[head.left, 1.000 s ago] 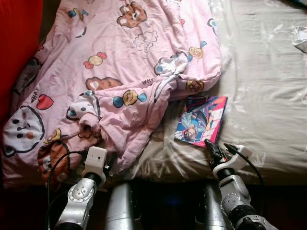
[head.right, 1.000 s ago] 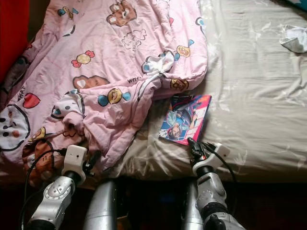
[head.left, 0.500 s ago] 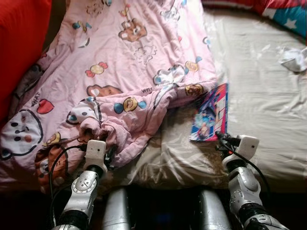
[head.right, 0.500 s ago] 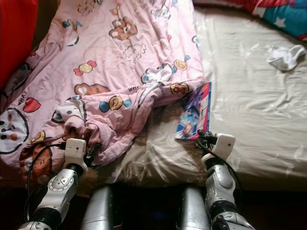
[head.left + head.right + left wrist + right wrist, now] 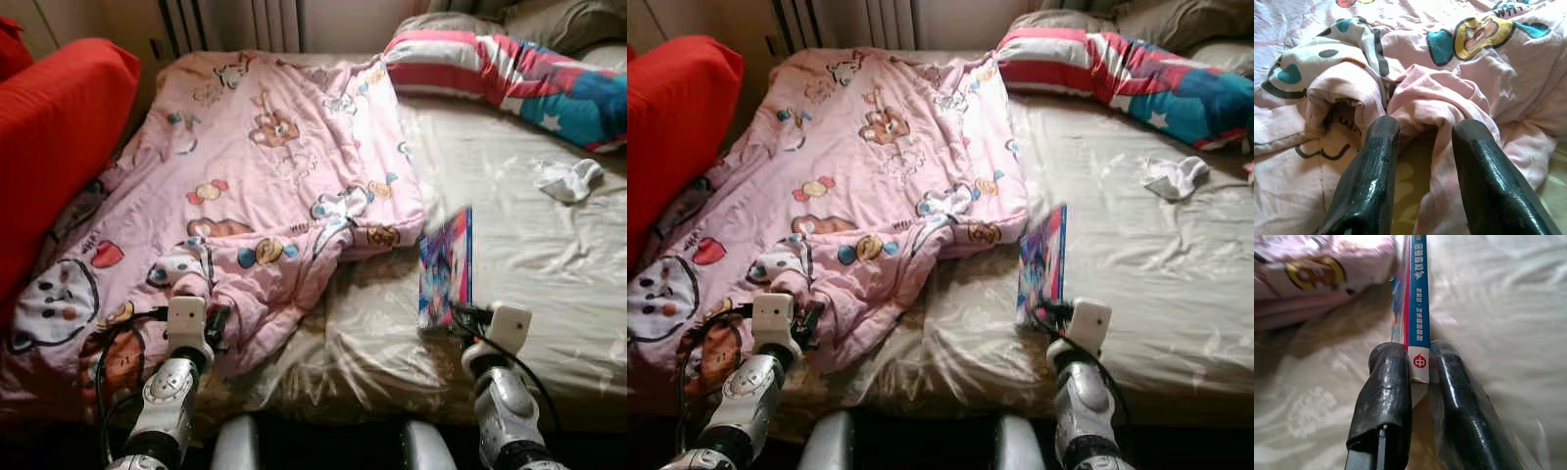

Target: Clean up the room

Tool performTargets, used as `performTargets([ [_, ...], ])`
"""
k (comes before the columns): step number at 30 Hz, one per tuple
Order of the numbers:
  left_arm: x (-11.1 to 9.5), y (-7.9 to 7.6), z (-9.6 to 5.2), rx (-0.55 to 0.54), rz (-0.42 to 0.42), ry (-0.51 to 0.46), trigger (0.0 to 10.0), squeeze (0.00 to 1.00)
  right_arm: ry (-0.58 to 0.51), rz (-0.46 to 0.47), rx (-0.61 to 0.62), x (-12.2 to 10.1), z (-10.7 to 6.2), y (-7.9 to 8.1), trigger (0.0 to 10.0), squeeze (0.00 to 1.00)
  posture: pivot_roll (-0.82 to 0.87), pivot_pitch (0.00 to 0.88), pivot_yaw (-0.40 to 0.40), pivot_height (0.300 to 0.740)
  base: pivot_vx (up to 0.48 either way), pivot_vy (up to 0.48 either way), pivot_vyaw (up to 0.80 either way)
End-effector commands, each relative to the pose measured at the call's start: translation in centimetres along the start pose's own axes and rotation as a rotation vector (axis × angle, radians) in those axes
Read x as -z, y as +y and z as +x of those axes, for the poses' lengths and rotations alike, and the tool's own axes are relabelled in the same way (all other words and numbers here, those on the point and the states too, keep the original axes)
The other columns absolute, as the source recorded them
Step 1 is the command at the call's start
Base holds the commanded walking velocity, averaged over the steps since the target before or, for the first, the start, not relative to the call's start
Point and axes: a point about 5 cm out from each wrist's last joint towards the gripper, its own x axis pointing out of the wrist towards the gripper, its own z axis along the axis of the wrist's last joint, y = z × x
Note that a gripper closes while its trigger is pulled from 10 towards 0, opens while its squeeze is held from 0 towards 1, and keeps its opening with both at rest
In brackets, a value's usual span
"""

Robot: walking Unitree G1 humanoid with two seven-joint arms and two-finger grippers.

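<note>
Since a second ago, your book [image 5: 446,266] has gone from lying flat on the beige sheet [image 5: 549,255] to standing on edge, lifted by the right gripper [image 5: 458,319]; the camera has also tilted up, so more of the striped pillow [image 5: 509,73] and red cushion [image 5: 54,137] now shows.

Head views: you have the book at about 4 o'clock from the frame's centre, upright, its lower corner pinched in the right gripper, just beside the pink quilt's [image 5: 265,176] turned-back corner. A crumpled white cloth [image 5: 566,179] lies at 2 o'clock on the sheet, well apart from the book. Your left gripper [image 5: 214,328] sits at 7 o'clock against the quilt's bunched lower edge.

Left wrist view: both fingers [image 5: 1369,181] stand parted, their tips against a fold of pink quilt, with nothing clamped.

Right wrist view: your fingers [image 5: 1386,396] are clenched on the book's spine end, one on each cover, with the sheet beneath and the quilt near the book's far end.
</note>
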Motion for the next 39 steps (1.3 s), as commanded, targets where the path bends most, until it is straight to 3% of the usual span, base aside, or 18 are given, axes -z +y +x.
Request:
performTargets([
  [1,0.4,0.2,0.0,-0.016,-0.019,0.023,10.0,0.0,-0.003,-0.012,0.02,-0.1,0.0,-0.4,10.0,0.0,-0.01,0.0,0.0,0.596,0.0,0.0,0.0],
  [6,1.5,0.3,-0.5,-0.033,-0.039,0.078,10.0,0.0,0.053,-0.04,0.045,0.8,-0.4,-0.9,10.0,0.0,-0.02,0.0,0.0,0.596,0.0,0.0,0.0],
  [13,1.8,0.0,-0.4,-0.027,-0.046,0.094,10.0,0.0,0.052,-0.038,0.024,0.7,-0.3,-0.5,10.0,0.0,-0.01,0.0,-0.009,0.596,0.0,0.0,0.0],
  [29,0.9,-0.5,0.4,-0.018,-0.054,0.082,10.0,0.0,0.097,-0.074,0.023,0.6,0.2,0.1,10.0,0.0,-0.01,0.0,-0.023,0.678,0.0,0.0,0.0],
  [39,2.6,0.3,-0.5,-0.039,-0.053,0.18,10.0,0.0,0.14,-0.109,0.017,1.8,-0.3,0.4,10.0,0.0,0.0,0.0,-0.023,0.74,0.0,0.0,0.0],
])
